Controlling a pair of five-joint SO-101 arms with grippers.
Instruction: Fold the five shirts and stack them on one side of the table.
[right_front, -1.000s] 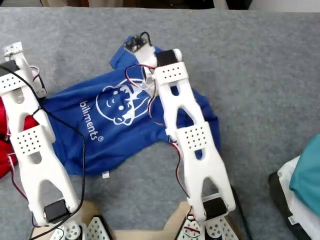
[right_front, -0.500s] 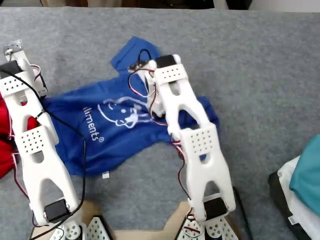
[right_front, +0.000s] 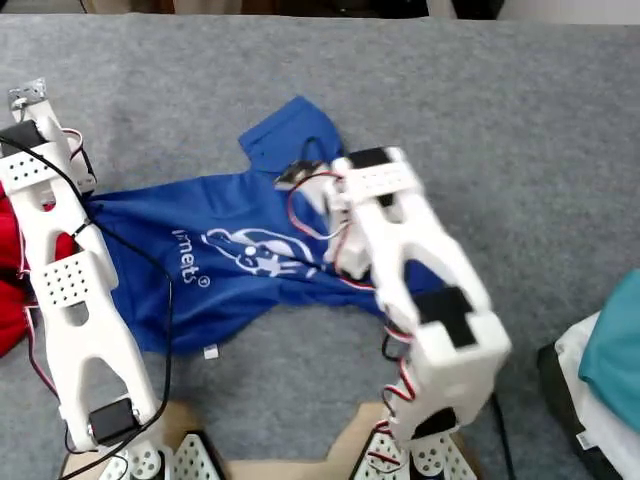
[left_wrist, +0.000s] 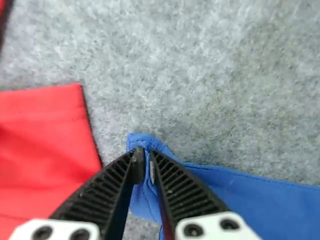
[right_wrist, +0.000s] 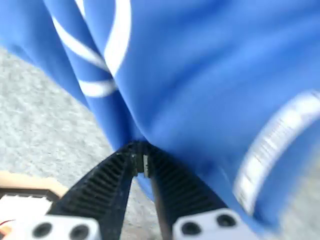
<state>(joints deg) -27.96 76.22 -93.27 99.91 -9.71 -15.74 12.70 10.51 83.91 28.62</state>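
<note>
A blue shirt (right_front: 240, 290) with a white print lies face up and stretched across the grey table. In the left wrist view my left gripper (left_wrist: 144, 161) is shut on a corner of the blue shirt (left_wrist: 240, 195), right beside a red shirt (left_wrist: 40, 145). In the high view the left arm (right_front: 60, 270) stands along the table's left side, over the red shirt (right_front: 10, 290). My right gripper (right_wrist: 142, 162) is shut on a bunched fold of the blue shirt (right_wrist: 200, 75). The right arm (right_front: 400, 250) is raised over the shirt's right half and hides that grip.
A pile of teal and white shirts (right_front: 610, 365) sits at the table's right edge, with a dark item (right_front: 555, 385) under it. Bare grey cloth (right_front: 520, 130) stretches across the far and right parts of the table.
The right arm has risen and swung back to the right and nearer, pulling the blue shirt with it. The print is now creased and partly folded away and the far sleeve lies uncovered. The left arm kept still.
</note>
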